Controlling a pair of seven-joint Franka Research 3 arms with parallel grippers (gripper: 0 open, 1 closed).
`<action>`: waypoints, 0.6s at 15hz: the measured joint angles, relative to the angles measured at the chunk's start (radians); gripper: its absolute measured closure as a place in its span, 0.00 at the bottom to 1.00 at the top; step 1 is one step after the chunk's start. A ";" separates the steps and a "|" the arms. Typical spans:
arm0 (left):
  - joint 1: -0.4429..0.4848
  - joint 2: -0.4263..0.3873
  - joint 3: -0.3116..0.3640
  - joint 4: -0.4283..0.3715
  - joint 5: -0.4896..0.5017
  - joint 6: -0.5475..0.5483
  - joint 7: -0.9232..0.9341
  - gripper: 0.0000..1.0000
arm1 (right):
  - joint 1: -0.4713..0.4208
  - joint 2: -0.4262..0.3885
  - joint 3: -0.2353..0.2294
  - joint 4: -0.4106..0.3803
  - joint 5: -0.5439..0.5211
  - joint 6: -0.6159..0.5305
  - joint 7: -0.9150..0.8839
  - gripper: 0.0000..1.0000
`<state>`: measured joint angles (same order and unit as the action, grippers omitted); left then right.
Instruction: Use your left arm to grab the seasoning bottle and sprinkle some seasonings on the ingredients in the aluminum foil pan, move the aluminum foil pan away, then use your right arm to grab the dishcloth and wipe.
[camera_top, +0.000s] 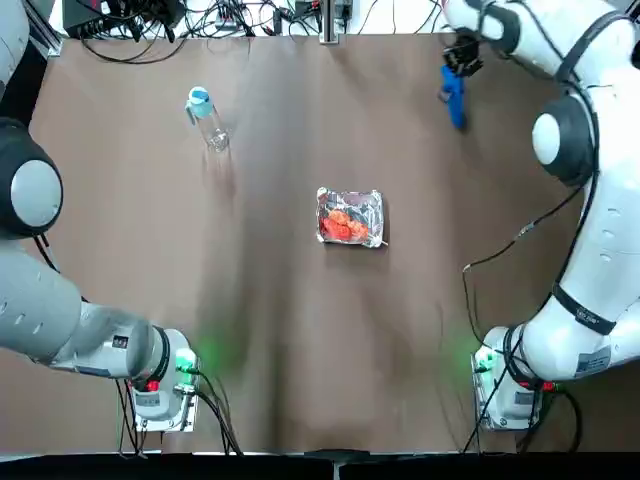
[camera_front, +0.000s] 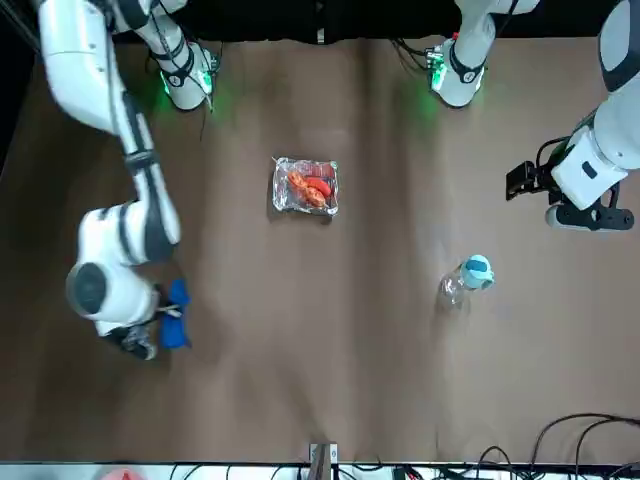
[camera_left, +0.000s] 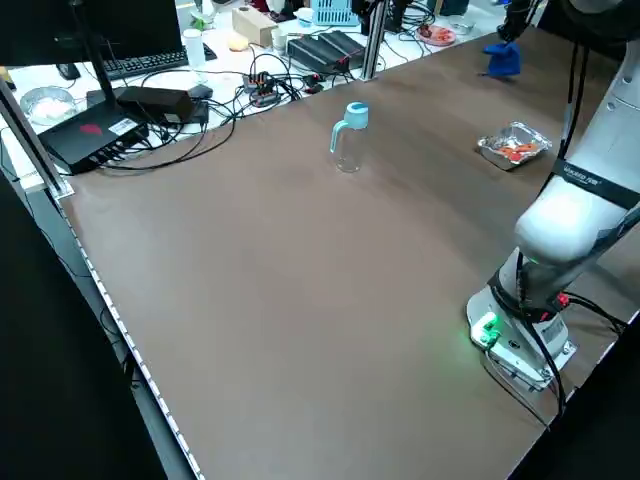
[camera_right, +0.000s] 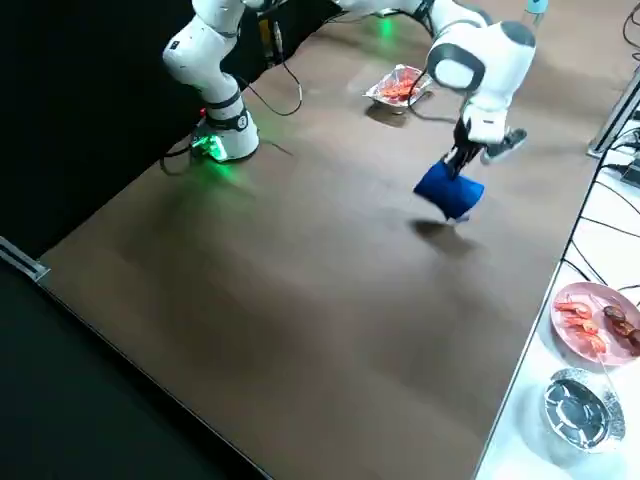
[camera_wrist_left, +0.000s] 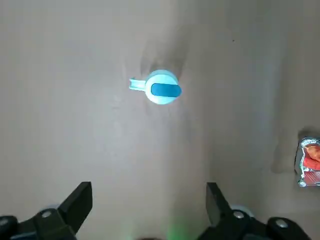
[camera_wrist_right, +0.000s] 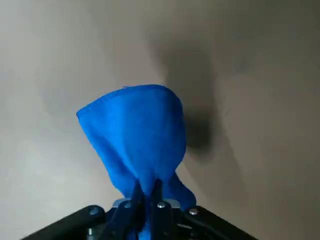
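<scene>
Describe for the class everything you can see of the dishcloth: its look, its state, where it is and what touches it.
The dishcloth is bright blue and looks like soft fabric, with a hemmed-looking edge. It is bunched where the right gripper pinches it between closed fingers, and spreads out beyond them. It hangs above the table, casting a separate shadow, on the robot's right at the side far from the arms' bases. Only the gripper appears to touch it.

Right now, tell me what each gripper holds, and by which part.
The right gripper holds the blue cloth by one bunched end, the rest spreading out past the fingertips. The left gripper is open and holds nothing.
</scene>
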<state>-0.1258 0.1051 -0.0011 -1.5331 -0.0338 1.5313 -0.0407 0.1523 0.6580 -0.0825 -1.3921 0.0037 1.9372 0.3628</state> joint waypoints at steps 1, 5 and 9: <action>0.002 0.000 0.000 0.000 0.000 0.000 0.000 0.00 | -0.042 0.000 -0.001 0.006 0.000 0.000 -0.111 0.92; 0.008 0.000 0.001 0.001 0.000 0.002 0.000 0.00 | -0.127 0.000 -0.005 0.045 -0.082 0.003 -0.350 0.92; 0.010 0.000 0.003 0.001 0.000 0.007 0.000 0.00 | -0.127 0.000 -0.006 0.067 -0.240 0.002 -0.474 0.92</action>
<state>-0.1161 0.1051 0.0020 -1.5323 -0.0338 1.5384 -0.0407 0.0254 0.6576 -0.0889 -1.3247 -0.2360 1.9397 -0.1117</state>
